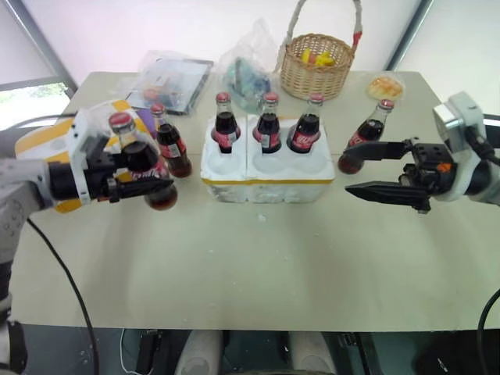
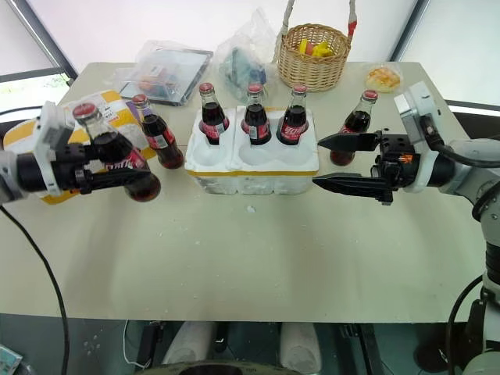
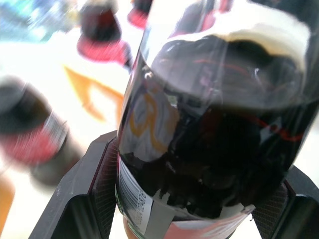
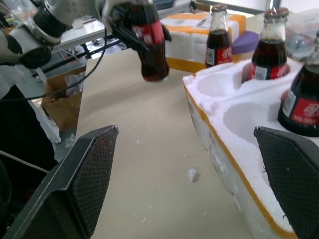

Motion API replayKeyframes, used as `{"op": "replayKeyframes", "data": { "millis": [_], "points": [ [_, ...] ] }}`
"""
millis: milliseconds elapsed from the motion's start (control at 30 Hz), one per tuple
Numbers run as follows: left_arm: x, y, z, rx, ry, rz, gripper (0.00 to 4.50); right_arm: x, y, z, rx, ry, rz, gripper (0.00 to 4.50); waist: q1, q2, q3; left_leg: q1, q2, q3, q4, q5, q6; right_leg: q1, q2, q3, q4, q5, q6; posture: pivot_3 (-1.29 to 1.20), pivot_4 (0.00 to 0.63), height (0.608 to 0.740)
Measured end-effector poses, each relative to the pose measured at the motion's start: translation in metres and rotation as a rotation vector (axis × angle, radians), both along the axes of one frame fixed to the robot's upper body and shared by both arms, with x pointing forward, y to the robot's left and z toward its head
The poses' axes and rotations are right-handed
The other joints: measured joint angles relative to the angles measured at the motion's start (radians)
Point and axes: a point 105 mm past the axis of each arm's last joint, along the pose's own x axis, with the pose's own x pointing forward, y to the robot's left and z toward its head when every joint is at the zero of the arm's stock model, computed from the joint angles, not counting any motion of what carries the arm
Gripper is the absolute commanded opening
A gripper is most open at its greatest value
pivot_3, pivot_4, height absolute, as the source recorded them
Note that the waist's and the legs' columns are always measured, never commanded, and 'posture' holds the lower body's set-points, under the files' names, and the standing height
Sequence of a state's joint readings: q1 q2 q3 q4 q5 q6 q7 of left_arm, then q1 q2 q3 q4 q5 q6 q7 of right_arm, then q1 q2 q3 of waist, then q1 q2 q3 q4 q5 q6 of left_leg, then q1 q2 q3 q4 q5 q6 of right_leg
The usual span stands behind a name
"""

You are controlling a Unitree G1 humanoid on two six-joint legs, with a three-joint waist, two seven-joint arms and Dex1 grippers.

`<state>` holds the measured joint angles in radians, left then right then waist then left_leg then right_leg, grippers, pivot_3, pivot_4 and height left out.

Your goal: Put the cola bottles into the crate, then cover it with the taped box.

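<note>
Left hand [image 1: 144,186] grasping dark glass cola bottle [image 1: 141,160], mid-left of frame, lifted off desk. Right hand [image 1: 375,168] released. Keep bottle upright, lower into empty front well of white styrofoam crate [image 1: 266,178].

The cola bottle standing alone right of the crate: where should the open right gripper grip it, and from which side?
Grip the cola bottle around its labelled body, coming level from its right, where the right gripper hangs open. It stands upright, apart from the crate, so that side looks clear.
</note>
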<state>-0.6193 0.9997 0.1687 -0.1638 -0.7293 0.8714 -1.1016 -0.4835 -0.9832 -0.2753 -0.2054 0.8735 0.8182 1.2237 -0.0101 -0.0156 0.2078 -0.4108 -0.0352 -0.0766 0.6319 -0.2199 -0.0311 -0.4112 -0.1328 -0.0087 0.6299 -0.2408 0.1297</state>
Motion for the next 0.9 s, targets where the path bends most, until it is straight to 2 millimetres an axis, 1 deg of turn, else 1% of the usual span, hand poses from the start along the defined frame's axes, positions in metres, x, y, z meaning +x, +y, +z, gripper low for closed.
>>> {"op": "replayKeyframes", "data": {
  "millis": [100,133,167,200,267,333,433,500,600,700,800,900],
  "points": [
    [0.003,-0.023,0.026,-0.038,-0.037,-0.076,2.82,-0.001,0.000,-0.003,0.010,0.003,-0.005,4.50,-0.001,-0.001,0.000,0.000,0.000,0.000,0.000,0.000,0.000,0.000,0.000,0.000,0.000,0.000,0.001,0.00,0.150,0.737],
    [0.006,-0.036,0.034,-0.058,-0.040,-0.112,2.82,-0.001,-0.002,-0.005,0.015,0.005,-0.017,4.50,-0.001,-0.001,0.001,0.000,0.000,0.000,0.000,0.000,0.000,0.001,0.000,0.000,0.000,0.000,0.002,0.00,0.150,0.737],
    [0.007,-0.043,0.039,-0.068,-0.049,-0.130,2.82,-0.001,-0.001,-0.005,0.017,0.005,-0.018,4.50,-0.001,-0.001,0.001,0.000,0.000,0.000,0.001,0.000,0.000,0.001,0.000,0.000,0.000,0.001,0.002,0.00,0.150,0.737],
    [0.012,-0.064,0.045,-0.087,-0.051,-0.167,2.82,-0.002,-0.002,-0.007,0.019,0.005,-0.026,4.50,-0.001,-0.002,0.001,0.000,0.000,0.000,0.001,0.000,0.000,0.001,0.000,0.000,0.000,0.001,0.003,0.00,0.150,0.737],
    [0.015,-0.074,0.047,-0.089,-0.049,-0.177,2.82,-0.002,-0.001,-0.007,0.019,0.001,-0.024,4.50,-0.001,-0.002,0.002,0.000,-0.001,0.000,0.001,0.000,0.000,0.001,0.000,0.000,-0.001,0.002,0.004,0.00,0.150,0.737],
    [0.027,-0.097,0.048,-0.111,-0.038,-0.176,2.82,-0.003,-0.003,-0.007,0.024,-0.001,-0.038,4.50,-0.001,-0.003,0.002,0.000,-0.001,0.000,0.001,0.000,0.000,0.001,0.000,0.000,-0.001,0.002,0.004,0.00,0.150,0.737],
    [0.040,-0.126,0.041,-0.116,-0.027,-0.171,2.82,-0.003,-0.004,-0.008,0.024,-0.004,-0.053,4.50,-0.005,-0.003,0.002,0.000,-0.001,0.000,0.001,0.000,0.000,0.001,0.000,0.000,-0.001,0.002,0.004,0.00,0.150,0.737],
    [0.049,-0.139,0.033,-0.108,-0.029,-0.157,2.82,-0.004,-0.005,-0.010,0.026,-0.001,-0.065,4.50,-0.005,-0.003,0.002,0.000,-0.001,0.000,0.000,0.000,0.000,0.000,0.000,0.000,0.000,0.002,0.004,0.00,0.150,0.737],
    [0.066,-0.149,0.018,-0.080,-0.040,-0.094,2.82,-0.006,-0.006,-0.012,0.028,0.002,-0.074,4.50,-0.004,-0.003,0.002,0.000,-0.001,0.000,0.000,0.000,0.000,0.000,0.000,0.000,0.000,0.002,0.004,0.00,0.150,0.737],
    [0.078,-0.154,0.008,-0.065,-0.051,-0.051,2.82,-0.008,-0.008,-0.011,0.034,-0.005,-0.087,4.50,-0.001,-0.003,0.003,0.000,-0.001,0.000,0.001,0.000,0.000,0.000,0.000,0.001,-0.001,0.002,0.004,0.00,0.150,0.737],
    [0.081,-0.165,0.004,-0.071,-0.078,-0.064,2.82,-0.009,-0.010,-0.014,0.036,0.003,-0.104,4.50,0.003,-0.003,0.003,0.000,-0.001,0.000,0.001,0.000,0.000,0.001,-0.001,0.001,-0.001,0.002,0.004,0.00,0.150,0.737],
    [0.082,-0.178,-0.004,-0.097,-0.047,-0.085,2.82,-0.009,-0.009,-0.014,0.034,-0.003,-0.108,4.50,0.005,-0.004,0.003,-0.001,-0.002,0.000,0.002,0.000,0.000,0.001,-0.001,0.001,-0.001,0.003,0.005,0.00,0.150,0.737]
  ]
}}
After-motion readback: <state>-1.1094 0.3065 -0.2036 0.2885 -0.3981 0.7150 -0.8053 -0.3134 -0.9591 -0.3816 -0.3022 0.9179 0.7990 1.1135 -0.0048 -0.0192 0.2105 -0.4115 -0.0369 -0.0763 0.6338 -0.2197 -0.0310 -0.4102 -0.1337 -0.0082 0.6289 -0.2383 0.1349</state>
